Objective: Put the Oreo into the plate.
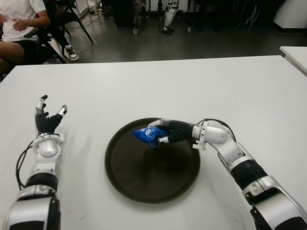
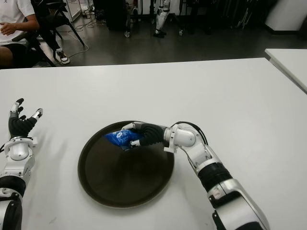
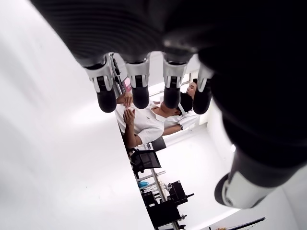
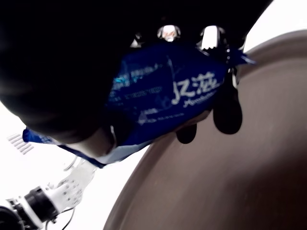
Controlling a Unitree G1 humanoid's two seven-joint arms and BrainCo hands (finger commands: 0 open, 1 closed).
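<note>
Right hand [image 1: 165, 132] closed around blue Oreo packet [image 1: 147, 135], held over dark round plate's [image 1: 144, 191] far rim; left hand [image 1: 47, 120] with fingers spread, empty, on white bench [image 1: 144, 86] left of plate.

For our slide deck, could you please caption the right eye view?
Right robot hand holds the blue Oreo pack over the dark plate.

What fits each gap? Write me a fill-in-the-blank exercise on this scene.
1. The right hand grips a ____ Oreo packet.
2. The packet is held over the dark round ____.
3. The left hand, beside the plate on its left, holds ____.

Missing words: blue; plate; nothing
</note>
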